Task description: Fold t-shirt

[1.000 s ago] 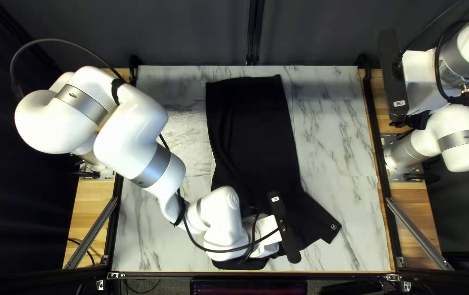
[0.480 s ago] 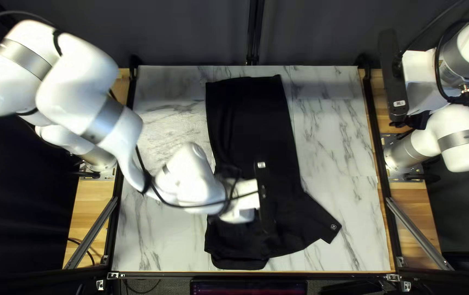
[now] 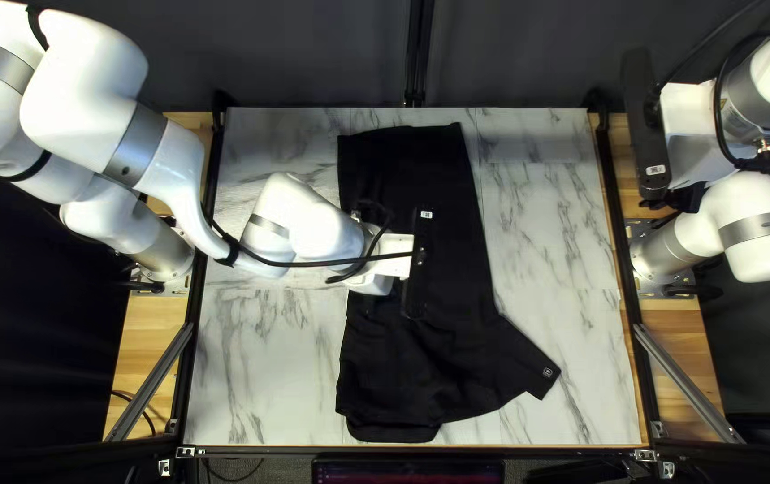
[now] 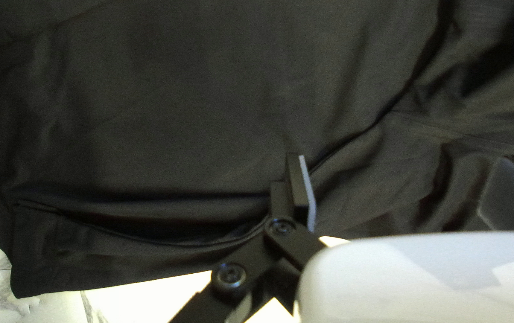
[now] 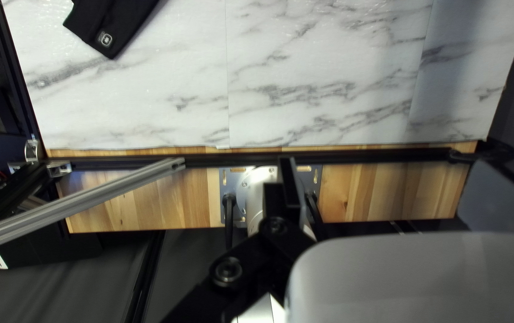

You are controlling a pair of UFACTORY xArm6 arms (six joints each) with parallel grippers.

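My left gripper [image 3: 396, 255] hangs over the left side of the black t-shirt [image 3: 416, 193], its fingers hidden there. The shirt lies in a long strip from the table's far part to its near edge, one sleeve [image 3: 528, 363] angled out at the near right. In the left wrist view my left gripper [image 4: 403, 191] is open above the shirt [image 4: 197, 113], near a loose, curved edge and creases. My right gripper [image 3: 685, 199] is beyond the table's right edge; in the right wrist view the right gripper [image 5: 394, 191] stands open, holding nothing, away from the sleeve [image 5: 113, 27].
Marble-patterned tabletop [image 3: 551, 206] shows on both sides of the shirt. Black rails line the table's sides, with a slanted metal bar [image 3: 685, 381] at the near right. My left arm reaches across the table's left part.
My left arm has swung from the near edge toward the far left, uncovering the shirt's near part. The shirt's visible outline looks the same, and my right arm has stayed still.
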